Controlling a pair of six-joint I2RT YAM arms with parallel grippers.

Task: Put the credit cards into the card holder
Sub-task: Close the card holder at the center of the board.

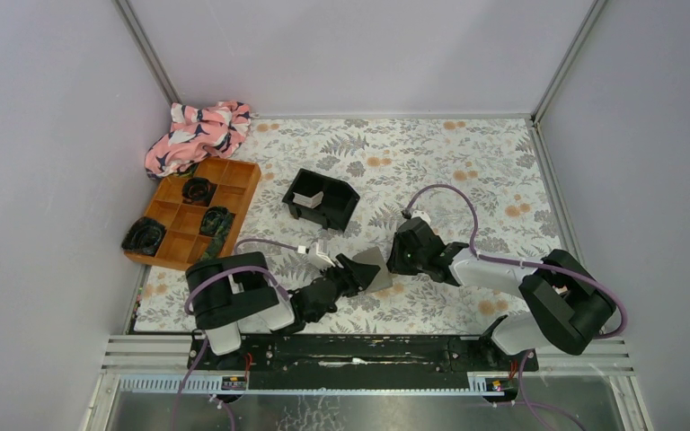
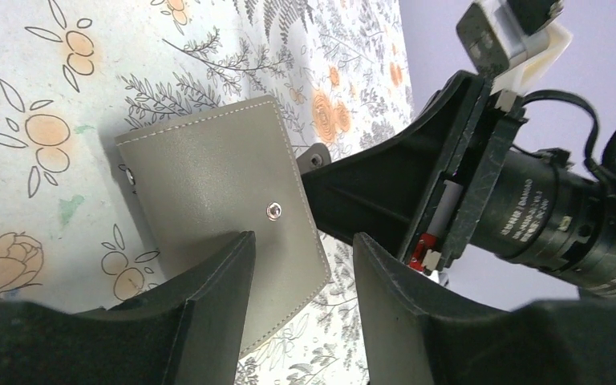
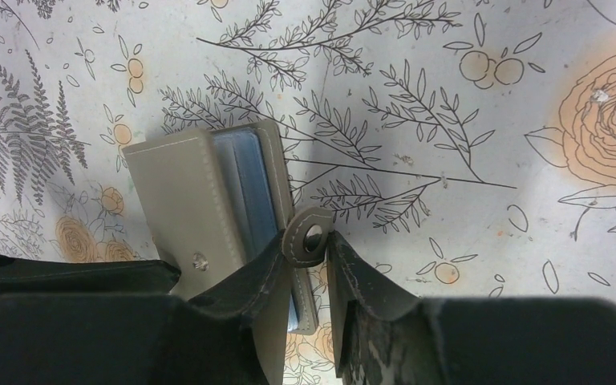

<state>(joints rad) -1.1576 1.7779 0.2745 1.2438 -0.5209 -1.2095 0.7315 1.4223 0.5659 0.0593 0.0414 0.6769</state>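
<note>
The grey card holder [image 1: 377,268] lies on the flowered cloth between my two grippers. Its outer flap with a metal snap [image 2: 273,210] faces the left wrist camera. It is partly unfolded, so its blue-grey inside [image 3: 245,188] shows in the right wrist view. My right gripper [image 3: 311,241] is shut on the holder's snap tab [image 3: 310,235]. My left gripper [image 2: 301,265] stands open over the holder's near edge, with one finger [image 2: 208,305] across the flap. A stack of pale credit cards lies in the black tray [image 1: 337,208]. Other cards do not show.
An orange compartment tray [image 1: 234,184] with dark items lies at the left. A pink patterned cloth [image 1: 196,135] is bunched behind it in the corner. Grey walls close in the table on three sides.
</note>
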